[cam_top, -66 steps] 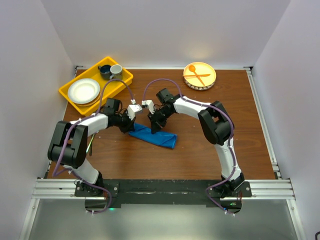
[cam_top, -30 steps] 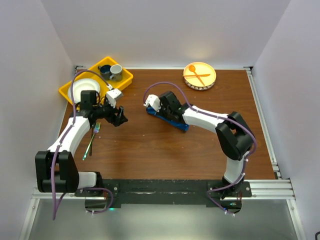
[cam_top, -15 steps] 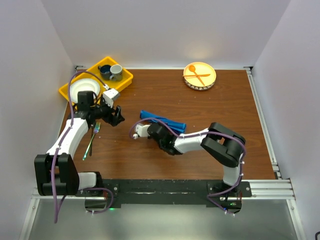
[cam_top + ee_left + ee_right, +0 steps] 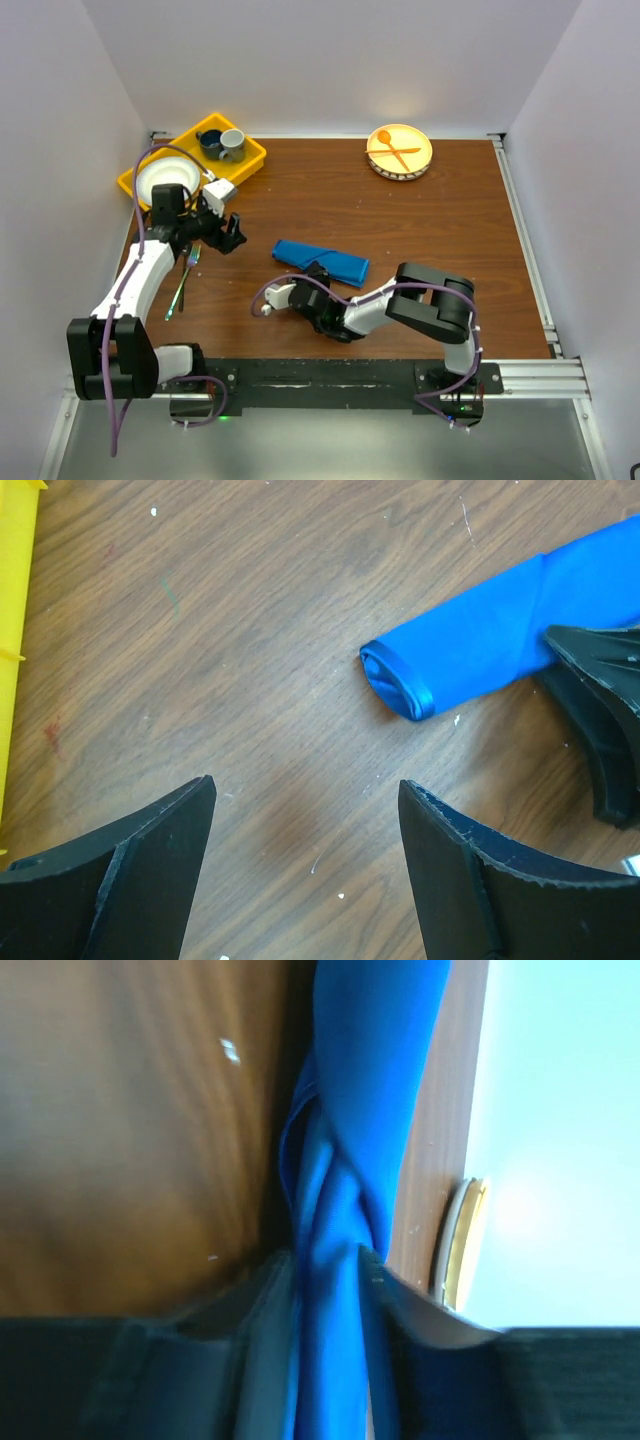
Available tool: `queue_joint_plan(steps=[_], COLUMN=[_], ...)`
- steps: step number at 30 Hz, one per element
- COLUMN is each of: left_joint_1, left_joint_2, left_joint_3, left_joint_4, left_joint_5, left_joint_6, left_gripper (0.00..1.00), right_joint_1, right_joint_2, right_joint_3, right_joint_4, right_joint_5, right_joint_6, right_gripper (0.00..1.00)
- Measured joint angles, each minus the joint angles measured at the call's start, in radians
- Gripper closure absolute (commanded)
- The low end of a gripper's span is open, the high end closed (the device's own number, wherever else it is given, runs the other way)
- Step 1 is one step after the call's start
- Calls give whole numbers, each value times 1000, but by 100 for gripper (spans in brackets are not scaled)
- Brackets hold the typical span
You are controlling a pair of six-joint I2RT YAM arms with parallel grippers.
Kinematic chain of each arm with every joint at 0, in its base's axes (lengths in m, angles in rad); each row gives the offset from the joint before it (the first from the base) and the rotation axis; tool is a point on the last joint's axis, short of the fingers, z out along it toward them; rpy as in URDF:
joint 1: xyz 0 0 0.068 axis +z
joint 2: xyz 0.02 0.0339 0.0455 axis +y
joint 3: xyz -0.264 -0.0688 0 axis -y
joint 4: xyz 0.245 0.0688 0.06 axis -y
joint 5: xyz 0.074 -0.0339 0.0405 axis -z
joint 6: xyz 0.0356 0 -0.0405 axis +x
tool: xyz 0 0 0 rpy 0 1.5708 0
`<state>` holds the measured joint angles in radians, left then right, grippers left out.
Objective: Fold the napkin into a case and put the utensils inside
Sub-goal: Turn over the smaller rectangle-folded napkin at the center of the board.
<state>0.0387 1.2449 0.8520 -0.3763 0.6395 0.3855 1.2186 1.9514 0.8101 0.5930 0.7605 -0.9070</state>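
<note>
Overhead view of a brown wooden table (image 4: 450,230) w/ two robot arms mounted at its near edge. Near the table's ctr lies the bright blue cloth napkin (image 4: 322,262), folded into a long, narrow pouch and lying flat on the wood at a slight diagonal. The right arm is bent low over the table, and the right gripper (image 4: 318,280) meets the napkin's near long edge. In the right wrist view a bunched ridge of the napkin (image 4: 350,1110) fills the gap in the right gripper (image 4: 325,1260) and touches both fingers (image 4: 250,1300); can't tell whether they squeeze it or just flank it. The left gripper (image 4: 232,235) hovers over bare wood near the napkin's left end, not touching it. In its wrist view the left gripper (image 4: 305,785) is spread wide w/ nothing btwn its dark fingers, and the napkin's open left end (image 4: 400,680) lies just ahead of them. The utensils (image 4: 183,282), a slim shiny metal fork and a dark utensil, lie side by side on the wood near the table's left edge, beside the left arm and outside the napkin. At the far left corner sits a yellow plastic tray (image 4: 250,160) holding a round white plate (image 4: 160,172), a dark blue mug (image 4: 209,141) and a grey cup (image 4: 232,140). At the far edge, right of ctr, a round yellow plate (image 4: 420,150) carries a crossed orange plastic spoon and fork (image 4: 395,152).
</note>
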Motion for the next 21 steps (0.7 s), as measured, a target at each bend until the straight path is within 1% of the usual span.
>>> queue_joint_plan(steps=[1,2,3,6,8,9,11,12,13,17,19,21], left_joint_1=[1,2,2,3,5,7,7,7,7,-2,-29,-85], left_joint_2=[-3,-6,-8,-10,-8,-3,21,44,68,150,181,215], left_joint_3=[0,0,0,0,0,1,15,32,50,131,167,200], left_joint_4=[-2,-6,-10,-15,-31,-46,-85,-109,-130,-200,-217,-225], left_joint_5=[0,0,0,7,24,39,64,80,93,140,142,134], left_joint_6=[0,1,3,13,31,45,72,89,105,175,197,211], left_gripper=[21,21,21,27,31,35,39,45,48,60,66,71], right_joint_1=[6,11,16,22,23,25,29,31,30,6,-42,-122], right_joint_2=[0,0,0,-37,-71,-89,-129,-154,-185,-346,-436,-510], right_joint_3=[0,0,1,17,35,50,85,104,122,178,195,212], right_joint_4=[-5,-15,-22,-73,-159,-214,-332,-388,-440,-622,-697,-768], right_joint_5=[0,-1,3,-4,-41,-62,-113,-140,-164,-285,-356,-424], right_joint_6=[11,23,23,62,116,146,204,234,263,375,432,494], right_gripper=[35,26,22,16,14,11,10,10,9,9,11,16])
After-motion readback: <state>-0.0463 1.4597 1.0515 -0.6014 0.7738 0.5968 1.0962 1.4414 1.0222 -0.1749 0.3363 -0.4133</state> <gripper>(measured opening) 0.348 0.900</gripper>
